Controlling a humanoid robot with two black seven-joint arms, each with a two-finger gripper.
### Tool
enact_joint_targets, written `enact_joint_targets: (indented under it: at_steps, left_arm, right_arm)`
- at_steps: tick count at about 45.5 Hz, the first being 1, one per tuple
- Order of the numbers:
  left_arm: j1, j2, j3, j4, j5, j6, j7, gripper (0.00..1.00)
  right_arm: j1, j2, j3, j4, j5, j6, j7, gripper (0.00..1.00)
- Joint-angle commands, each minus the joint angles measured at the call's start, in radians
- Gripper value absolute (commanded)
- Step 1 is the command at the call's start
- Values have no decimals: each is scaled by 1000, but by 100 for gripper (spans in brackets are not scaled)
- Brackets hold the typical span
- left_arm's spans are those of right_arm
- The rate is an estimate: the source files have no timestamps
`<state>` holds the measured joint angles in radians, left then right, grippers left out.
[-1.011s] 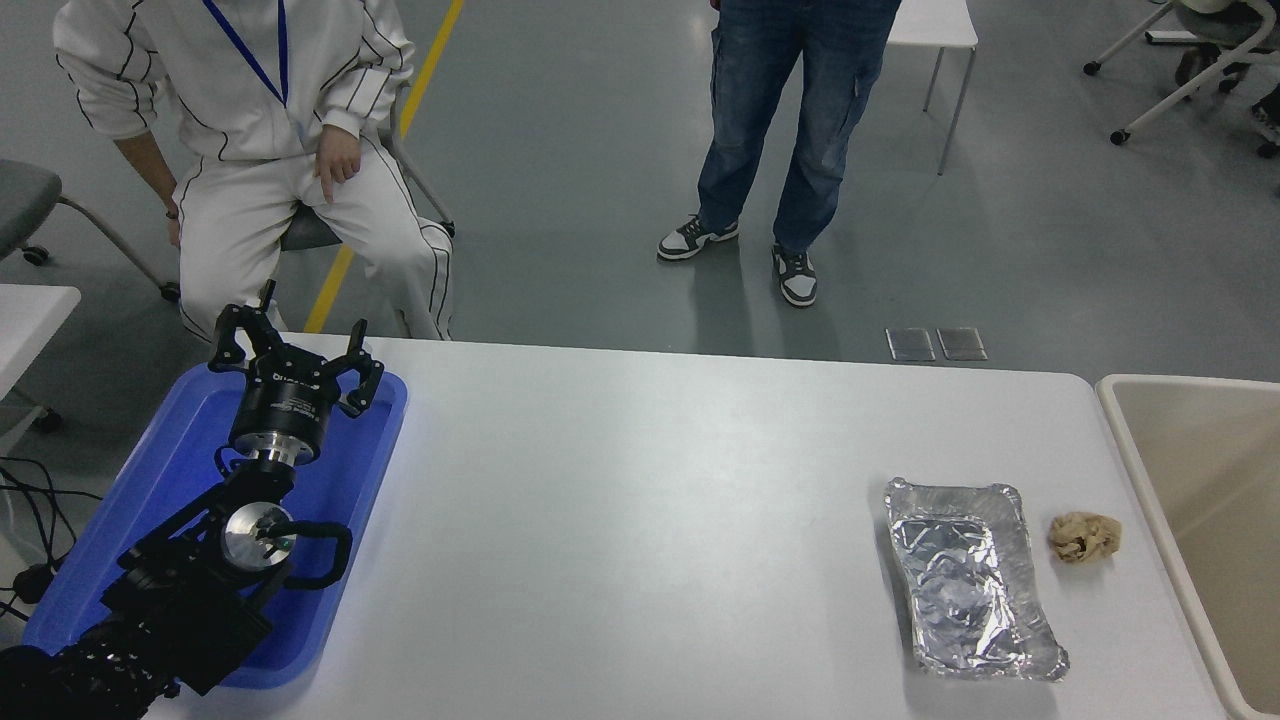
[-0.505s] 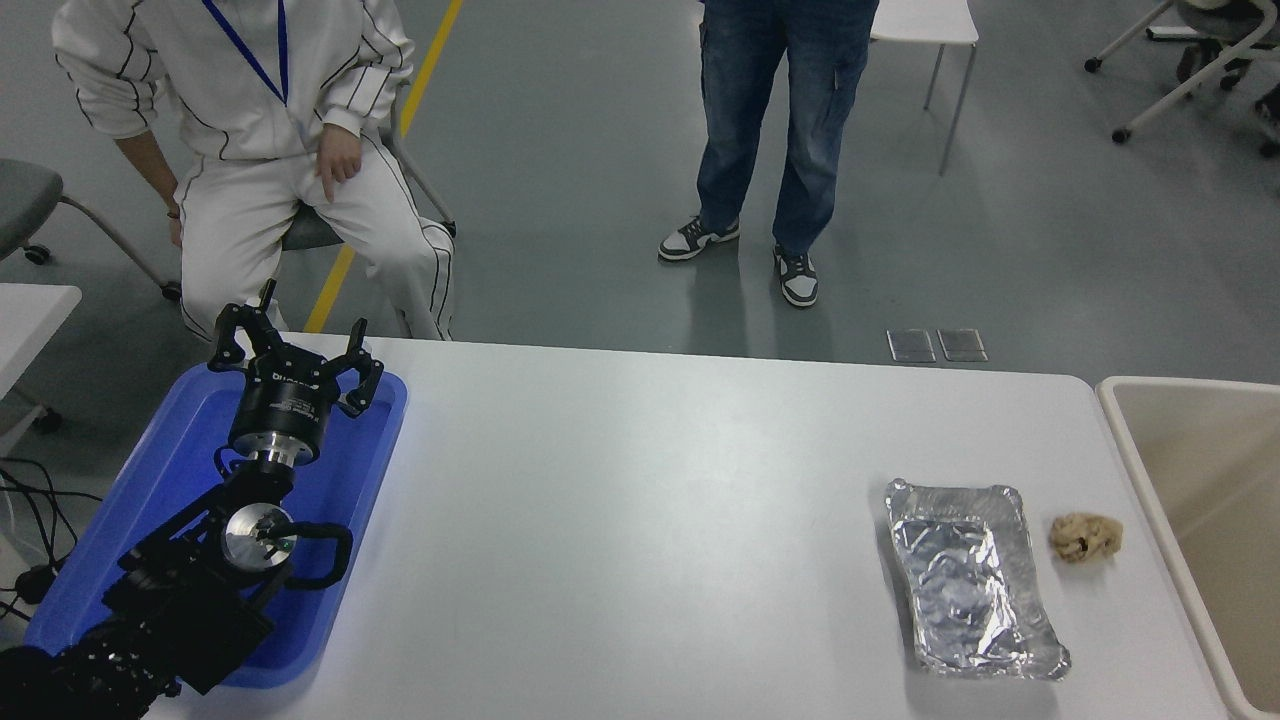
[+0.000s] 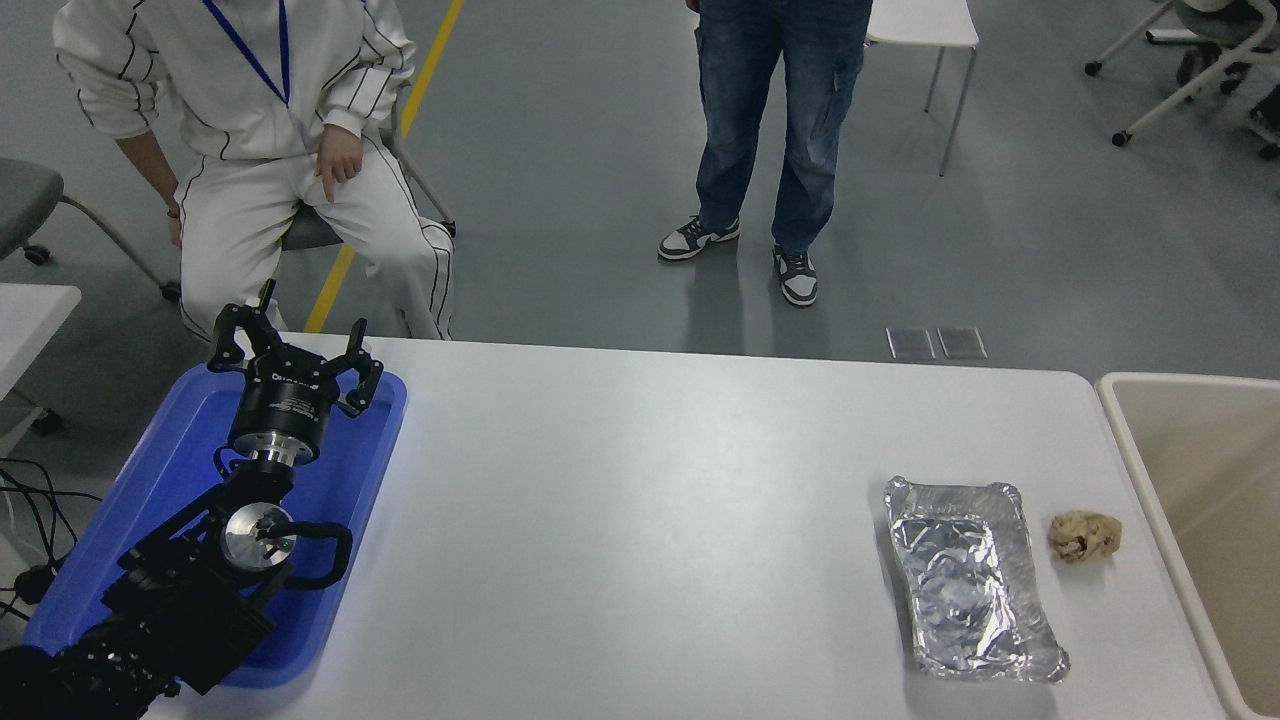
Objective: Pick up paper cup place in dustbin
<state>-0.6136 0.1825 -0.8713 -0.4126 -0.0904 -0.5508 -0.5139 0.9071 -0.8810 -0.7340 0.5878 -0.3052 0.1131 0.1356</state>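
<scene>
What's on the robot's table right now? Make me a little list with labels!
table: white
left end effector: open, parked over the blue tray
blue tray: at the table's left end
foil tray: crumpled, silver, right side of the table
brown paper ball: just right of the foil tray
dustbin: beige, past the table's right end
paper cup: not visible
right end effector: not in view

Left pincer (image 3: 290, 350) splayed over blue tray (image 3: 150, 500), foil tray (image 3: 965, 580) beside paper ball (image 3: 1084, 536) — dustbin (image 3: 1150, 480) at right edge
</scene>
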Motion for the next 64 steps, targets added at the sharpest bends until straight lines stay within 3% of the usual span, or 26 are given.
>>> enact_joint_targets:
  at_steps: [1,11,33,34,38,40,64]
  left_arm:
    - [0,0,0,0,0,0,0,100]
    - [0,0,0,0,0,0,0,100]
    - [0,0,0,0,0,0,0,100]
    - [0,0,0,0,0,0,0,100]
    - [0,0,0,0,0,0,0,100]
    - [0,0,0,0,0,0,0,100]
    - [0,0,0,0,0,0,0,100]
  right_arm:
    - [-142,128,51,-183,127,-69,-43,0]
    - [-175,186,113,-244,146,-69,-145,0]
    - [-209,238,120,-304,146,-70,-169,0]
    - [-211,235,120,-304,147,-70,-169,9]
    - [-211,231,120,-325,147,-93,-168,77]
    - [-212,232,120,-336,147,-118,-166,99]
    - [-208,229,126,-296,147,-133,-166,100]
